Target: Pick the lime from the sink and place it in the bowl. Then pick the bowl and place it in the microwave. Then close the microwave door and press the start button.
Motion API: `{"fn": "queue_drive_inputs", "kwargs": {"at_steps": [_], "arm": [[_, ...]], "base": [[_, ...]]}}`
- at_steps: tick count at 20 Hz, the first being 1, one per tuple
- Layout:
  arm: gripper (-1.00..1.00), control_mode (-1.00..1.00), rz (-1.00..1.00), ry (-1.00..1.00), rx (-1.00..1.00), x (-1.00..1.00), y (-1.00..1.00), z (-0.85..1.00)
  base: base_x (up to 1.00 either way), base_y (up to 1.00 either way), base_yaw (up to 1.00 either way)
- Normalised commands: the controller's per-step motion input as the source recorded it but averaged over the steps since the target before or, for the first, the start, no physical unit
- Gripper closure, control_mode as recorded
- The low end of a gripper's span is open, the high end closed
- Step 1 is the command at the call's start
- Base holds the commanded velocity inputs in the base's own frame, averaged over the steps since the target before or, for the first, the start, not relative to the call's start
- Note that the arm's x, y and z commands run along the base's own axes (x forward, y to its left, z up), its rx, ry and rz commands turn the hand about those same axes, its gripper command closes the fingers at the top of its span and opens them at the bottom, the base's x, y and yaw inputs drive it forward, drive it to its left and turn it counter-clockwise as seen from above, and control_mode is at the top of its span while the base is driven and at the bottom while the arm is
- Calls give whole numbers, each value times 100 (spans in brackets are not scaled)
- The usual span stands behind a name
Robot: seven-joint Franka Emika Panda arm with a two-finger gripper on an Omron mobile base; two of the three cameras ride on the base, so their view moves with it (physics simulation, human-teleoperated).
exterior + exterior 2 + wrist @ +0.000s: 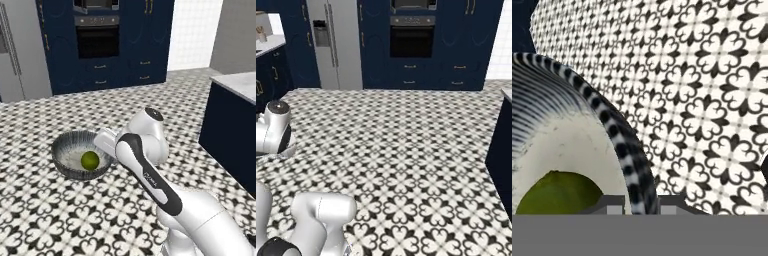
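Note:
The bowl, grey-streaked outside and pale inside, hangs above the patterned floor with the lime resting inside it. My gripper reaches it from the right and is shut on its near rim. In the hand view the striped rim of the bowl runs down between my gripper, one fingertip on each side, and the lime lies at the bottom left. The lower edge of the microwave shows above the oven in the navy cabinets. The sink is out of view.
An oven sits in the navy cabinet wall ahead, with a steel fridge to its left. A navy island with a pale top stands at the right. Patterned floor stretches open between me and the cabinets.

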Motion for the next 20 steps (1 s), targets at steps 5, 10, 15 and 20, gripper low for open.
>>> {"fn": "queue_drive_inputs", "kwargs": {"at_steps": [5,10,15,20], "arm": [[100,100,0,0,0,0,0,0],[100,100,0,0,0,0,0,0],[100,100,0,0,0,0,0,0],[100,100,0,0,0,0,0,0]], "base": [[100,-40,-31],[100,-14,-18],[100,-9,-7],[100,-32,1]]}}
